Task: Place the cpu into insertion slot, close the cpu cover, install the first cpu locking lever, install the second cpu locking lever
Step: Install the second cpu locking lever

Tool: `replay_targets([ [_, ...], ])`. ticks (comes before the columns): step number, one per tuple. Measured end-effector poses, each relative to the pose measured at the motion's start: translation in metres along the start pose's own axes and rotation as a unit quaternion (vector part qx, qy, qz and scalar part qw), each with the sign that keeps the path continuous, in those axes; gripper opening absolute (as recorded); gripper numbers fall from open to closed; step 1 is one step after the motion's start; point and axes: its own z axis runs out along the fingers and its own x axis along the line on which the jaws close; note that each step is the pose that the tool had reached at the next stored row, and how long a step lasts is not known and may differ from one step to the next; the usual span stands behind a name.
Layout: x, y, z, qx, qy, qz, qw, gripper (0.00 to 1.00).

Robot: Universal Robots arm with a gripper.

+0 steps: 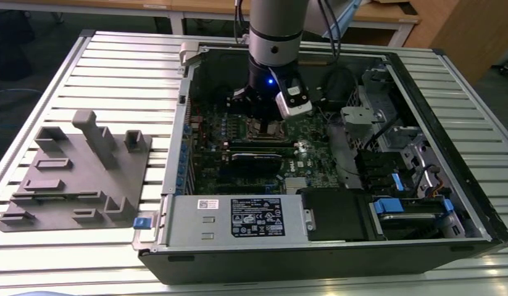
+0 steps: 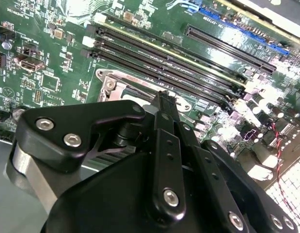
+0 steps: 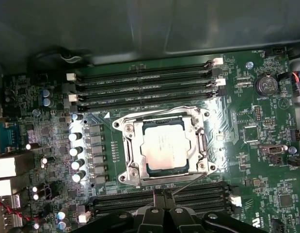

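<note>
On the slatted desk [image 1: 113, 68], at the exterior view's left, lies a grey moulded fixture tray [image 1: 76, 176] with upright pegs. To its right stands an open computer case [image 1: 336, 234] laid on its side, with a labelled silver power supply [image 1: 233, 219] along its near edge and blue-tabbed drive bays [image 1: 406, 206] at the exterior view's right. The arm [image 1: 274, 37] reaches down into the case over the green motherboard [image 3: 266, 126].

In the first wrist view, capacitors [image 3: 76, 155] stand in a row beside the insertion slot [image 3: 128, 145], which sits between two banks of long black memory slots [image 3: 140, 90]. The cpu [image 3: 164, 148] lies flat inside the insertion slot, its pale metal top visible. The cpu cover [image 3: 200, 148] lies down around the cpu, framing it through its window cut-out. A thin locking lever [image 3: 188, 182] runs at a slant just beside the socket's near edge; whether it is latched cannot be determined.

The gripper [image 3: 162, 193] is positioned just off that near edge of the socket, above the memory slots. Its fingertips are pressed together and hold nothing.
</note>
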Motion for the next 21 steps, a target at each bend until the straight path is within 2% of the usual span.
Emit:
replay_targets([
  [8, 0.0001, 0.0, 0.0004, 0.0001, -0.0001, 0.0, 1.0, 0.11],
  [21, 0.001, -0.0003, 0.0111, 0.0005, -0.0001, 0.0, 1.0, 0.11],
])
